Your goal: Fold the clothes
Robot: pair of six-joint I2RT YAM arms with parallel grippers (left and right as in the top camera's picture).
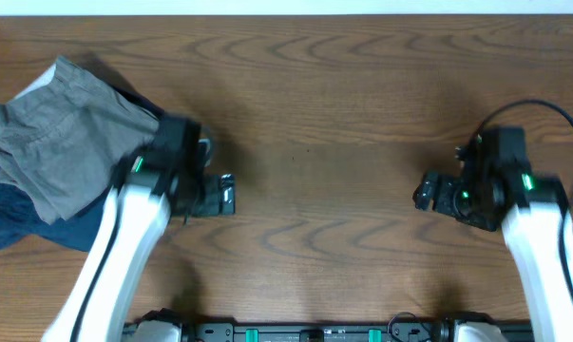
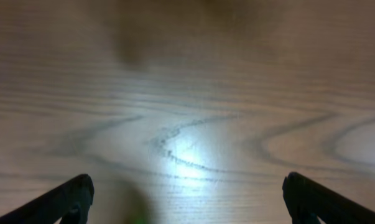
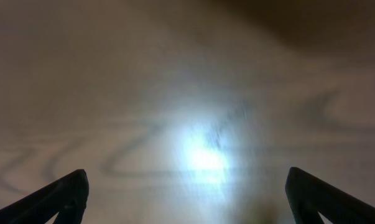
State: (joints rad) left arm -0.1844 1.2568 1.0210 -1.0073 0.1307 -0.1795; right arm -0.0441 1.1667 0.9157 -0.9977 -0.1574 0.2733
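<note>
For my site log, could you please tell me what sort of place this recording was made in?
Probably a robot lab workbench, not a home: the left arm and right arm stand at a wooden table, with olive-grey shorts crumpled on a navy garment.

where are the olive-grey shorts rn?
Overhead view: far left of the table, crumpled on top of the navy garment, just left of the open left gripper, which isn't holding the olive-grey shorts.
</note>
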